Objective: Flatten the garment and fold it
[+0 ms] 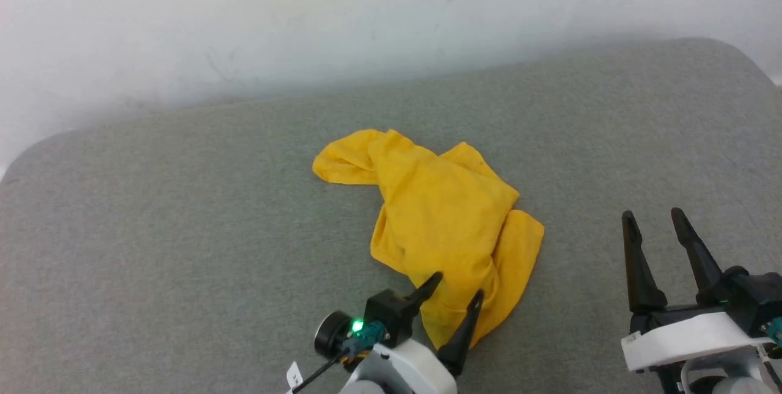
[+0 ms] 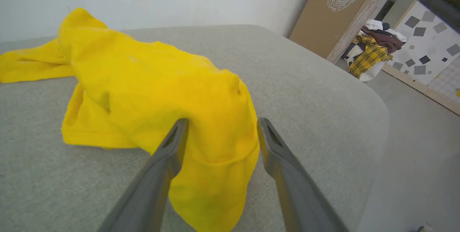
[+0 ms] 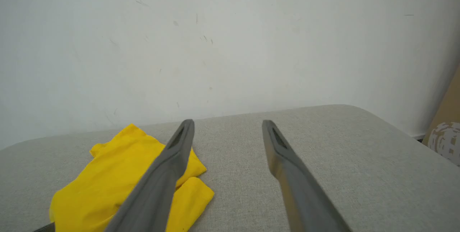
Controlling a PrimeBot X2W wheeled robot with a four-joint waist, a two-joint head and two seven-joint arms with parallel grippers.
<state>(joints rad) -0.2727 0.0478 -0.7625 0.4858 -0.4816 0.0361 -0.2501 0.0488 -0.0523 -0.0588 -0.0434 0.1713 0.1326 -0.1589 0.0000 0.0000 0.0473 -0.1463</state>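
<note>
The garment (image 1: 440, 217) is a bright yellow T-shirt lying crumpled in a heap on the grey padded surface (image 1: 183, 229), with no print showing. My left gripper (image 1: 455, 288) is open over the heap's near end, and its two fingers straddle a fold of cloth (image 2: 215, 142) without pinching it. My right gripper (image 1: 654, 217) stands open at the lower right, apart from the shirt. In the right wrist view the garment (image 3: 118, 174) lies to the left of those fingers (image 3: 169, 167).
A white wall (image 1: 305, 27) runs behind the surface's far edge. In the left wrist view the surface's rounded right corner (image 2: 373, 106) drops to the floor, where a pile of clothes (image 2: 370, 52) sits by a brown board (image 2: 330, 12).
</note>
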